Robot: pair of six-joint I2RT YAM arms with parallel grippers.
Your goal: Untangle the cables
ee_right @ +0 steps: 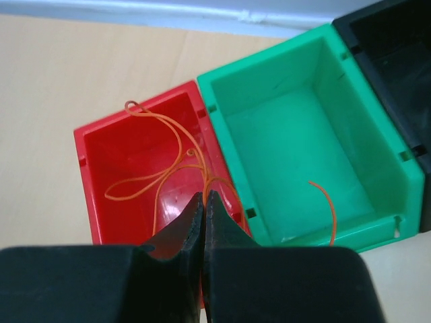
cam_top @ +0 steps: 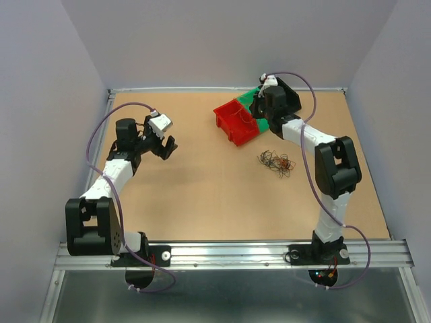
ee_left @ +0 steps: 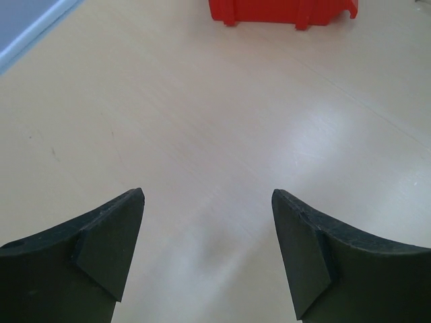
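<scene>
The left arm [cam_top: 111, 171] reached forward with its elbow folded. The left fingers [ee_left: 108, 235] stood wide apart above the bare desk [ee_left: 202, 101], holding nothing. The right arm [cam_top: 316, 145] stretched to the far edge, wrist tipped down over the bins. The right fingers [ee_right: 204, 208] were pressed together on a thin orange cable [ee_right: 161, 178] whose loops lay in the red bin [ee_right: 84, 155]. A short orange strand [ee_right: 330, 205] curved inside the green bin [ee_right: 222, 101], with a black bin [ee_right: 390, 54] beside it. The bins were glossy moulded plastic boxes. The fingers were matte black and wedge-tipped. The remaining cables [cam_top: 275, 161], a wiry dark clump, sat on the smooth tan desk near the right arm.
</scene>
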